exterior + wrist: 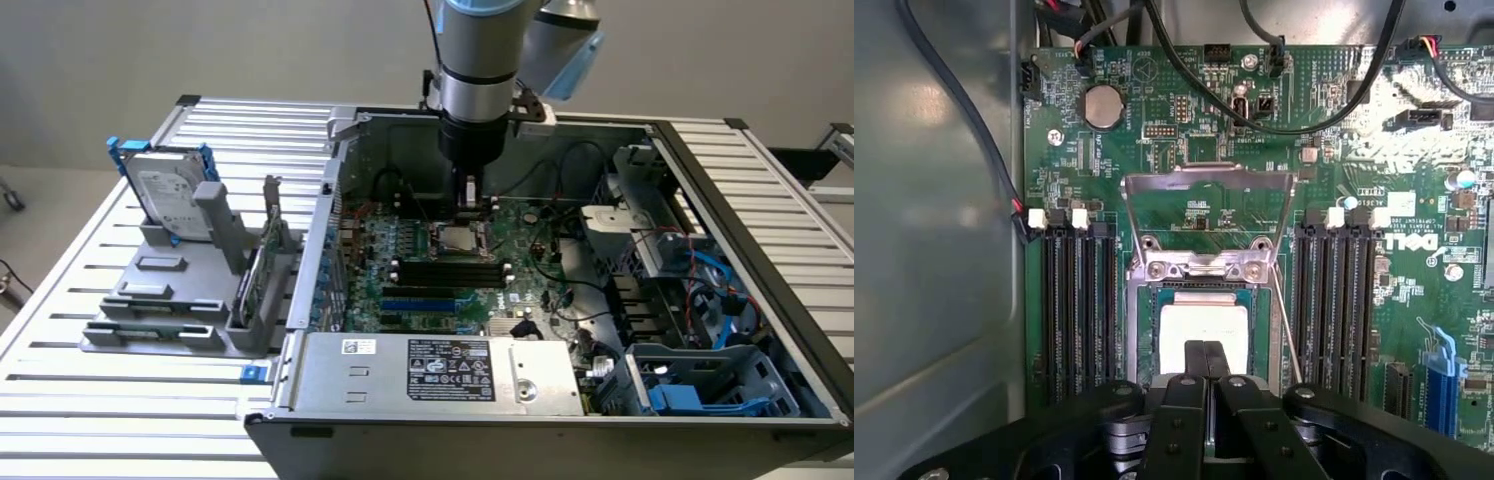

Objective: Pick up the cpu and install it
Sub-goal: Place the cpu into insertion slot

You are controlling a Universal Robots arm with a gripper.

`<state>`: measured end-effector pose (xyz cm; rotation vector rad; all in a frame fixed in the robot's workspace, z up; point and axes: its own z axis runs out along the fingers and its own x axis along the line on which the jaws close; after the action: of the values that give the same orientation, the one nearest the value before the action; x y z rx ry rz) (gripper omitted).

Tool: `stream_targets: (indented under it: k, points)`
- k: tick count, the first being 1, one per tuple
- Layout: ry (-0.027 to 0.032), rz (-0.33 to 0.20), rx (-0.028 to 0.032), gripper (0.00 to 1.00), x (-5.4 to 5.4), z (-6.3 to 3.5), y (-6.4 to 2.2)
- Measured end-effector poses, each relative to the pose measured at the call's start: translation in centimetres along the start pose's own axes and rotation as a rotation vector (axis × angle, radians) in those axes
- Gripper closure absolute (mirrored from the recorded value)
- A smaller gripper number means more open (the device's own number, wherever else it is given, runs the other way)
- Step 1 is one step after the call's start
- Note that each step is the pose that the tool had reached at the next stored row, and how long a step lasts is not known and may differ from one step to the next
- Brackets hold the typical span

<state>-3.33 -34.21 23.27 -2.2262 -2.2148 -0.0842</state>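
The small flat square cpu with the plain silver-grey metal top (1202, 335) lay in the open socket of the green motherboard (1334, 130). The socket's silver metal retaining frame (1209, 210) was swung up and back behind it. The jaws were pressed together, and their two black fingertips (1196, 358) sat side by side over the near edge of the chip. Whether they touched it could not be told, and nothing was pinched between them.

A bank of black memory slots (1079, 300) ran along each side of the socket, each bank showing two white latches. One round silver coin battery (1104, 105) sat further up the board, and black cables (1184, 70) looped across it.

In the exterior view, the silver and grey robot arm (478, 60) reached straight down into the open dark-grey computer case (694, 150), over the cpu (458, 238). The case also held the motherboard, one silver power supply box with a black label (441, 370) and one blue plastic drive caddy (694, 395).

At the exterior view's left, a grey plastic holder tray (160, 300) rested on the slatted aluminium surface (80, 400). It carried one labelled silver hard drive with a blue bracket (171, 195), standing upright, and one green circuit card (274, 250) on edge.
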Motion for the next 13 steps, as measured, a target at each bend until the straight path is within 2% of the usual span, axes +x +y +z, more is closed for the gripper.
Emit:
stream_targets:
  k: [6,13]
  points:
    - [0.0001,0.000,0.0008,0.89,0.1,-1.25,1.13]
    - [0.0000,0.000,0.0010,0.89,0.2,-2.33,3.80]
